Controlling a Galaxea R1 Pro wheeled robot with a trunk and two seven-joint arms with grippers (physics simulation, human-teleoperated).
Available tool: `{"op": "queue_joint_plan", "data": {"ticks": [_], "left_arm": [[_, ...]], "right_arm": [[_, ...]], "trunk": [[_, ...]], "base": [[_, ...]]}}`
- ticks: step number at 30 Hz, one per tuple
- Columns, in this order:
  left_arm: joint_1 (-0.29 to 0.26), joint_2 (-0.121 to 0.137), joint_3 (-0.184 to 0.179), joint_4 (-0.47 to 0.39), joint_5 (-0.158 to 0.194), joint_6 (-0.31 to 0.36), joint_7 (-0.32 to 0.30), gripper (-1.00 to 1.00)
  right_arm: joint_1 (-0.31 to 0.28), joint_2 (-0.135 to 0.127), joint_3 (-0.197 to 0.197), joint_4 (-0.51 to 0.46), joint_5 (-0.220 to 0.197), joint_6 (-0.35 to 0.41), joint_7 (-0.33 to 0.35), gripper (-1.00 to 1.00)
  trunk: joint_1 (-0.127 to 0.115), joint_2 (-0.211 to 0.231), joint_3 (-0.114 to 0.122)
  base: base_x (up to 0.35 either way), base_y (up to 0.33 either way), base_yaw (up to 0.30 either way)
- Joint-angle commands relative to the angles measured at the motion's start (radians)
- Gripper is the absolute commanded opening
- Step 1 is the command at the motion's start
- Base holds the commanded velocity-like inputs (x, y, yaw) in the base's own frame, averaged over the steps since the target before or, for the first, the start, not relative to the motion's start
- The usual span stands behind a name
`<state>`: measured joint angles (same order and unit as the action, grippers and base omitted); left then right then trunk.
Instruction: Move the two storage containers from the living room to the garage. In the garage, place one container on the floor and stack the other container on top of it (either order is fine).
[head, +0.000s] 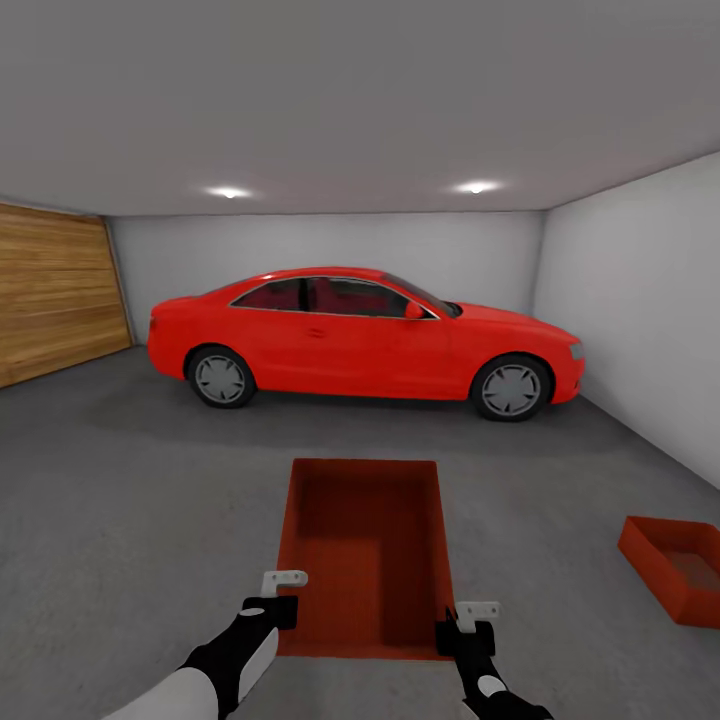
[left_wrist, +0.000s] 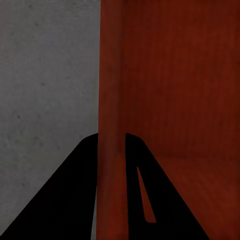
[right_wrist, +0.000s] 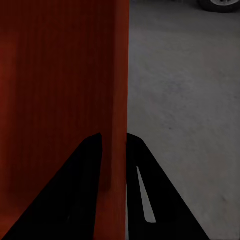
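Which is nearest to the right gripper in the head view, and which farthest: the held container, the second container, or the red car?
1. Held container: its right wall sits between the right gripper fingers.
2. Second container: on the concrete floor, to the right.
3. Red car: farthest, parked ahead by the back wall.

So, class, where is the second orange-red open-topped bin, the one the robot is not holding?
In the head view, the free orange-red bin sits on the grey concrete floor at lower right, near the white wall, right of the held bin.
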<state>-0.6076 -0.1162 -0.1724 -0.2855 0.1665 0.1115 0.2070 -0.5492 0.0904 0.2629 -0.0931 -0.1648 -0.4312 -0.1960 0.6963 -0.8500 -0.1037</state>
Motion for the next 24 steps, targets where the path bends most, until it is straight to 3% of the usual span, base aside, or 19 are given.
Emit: {"op": "queue_joint_plan", "data": {"ticks": [1, 7, 24], "left_arm": [[0.000, 0.001, 0.000, 0.000, -0.001, 0.007, 0.012, -1.00], [0.000, 0.001, 0.000, 0.000, -0.001, 0.007, 0.012, -1.00], [0.000, 0.001, 0.001, 0.000, -0.001, 0.008, 0.012, -1.00]], "right_arm": [[-0.002, 0.000, -0.009, -0.002, 0.002, -0.055, 0.003, -1.00], [-0.001, -0.001, -0.010, -0.002, 0.003, -0.055, 0.004, -1.00], [-0.002, -0.001, -0.010, -0.002, 0.003, -0.055, 0.007, -1.00]], "trunk": [[0.001, -0.001, -0.002], [0.001, -0.001, -0.002], [0.001, -0.001, -0.002]], "base": [[0.321, 0.000, 0.000], [0.321, 0.000, -0.080], [0.320, 0.109, -0.272]]}}
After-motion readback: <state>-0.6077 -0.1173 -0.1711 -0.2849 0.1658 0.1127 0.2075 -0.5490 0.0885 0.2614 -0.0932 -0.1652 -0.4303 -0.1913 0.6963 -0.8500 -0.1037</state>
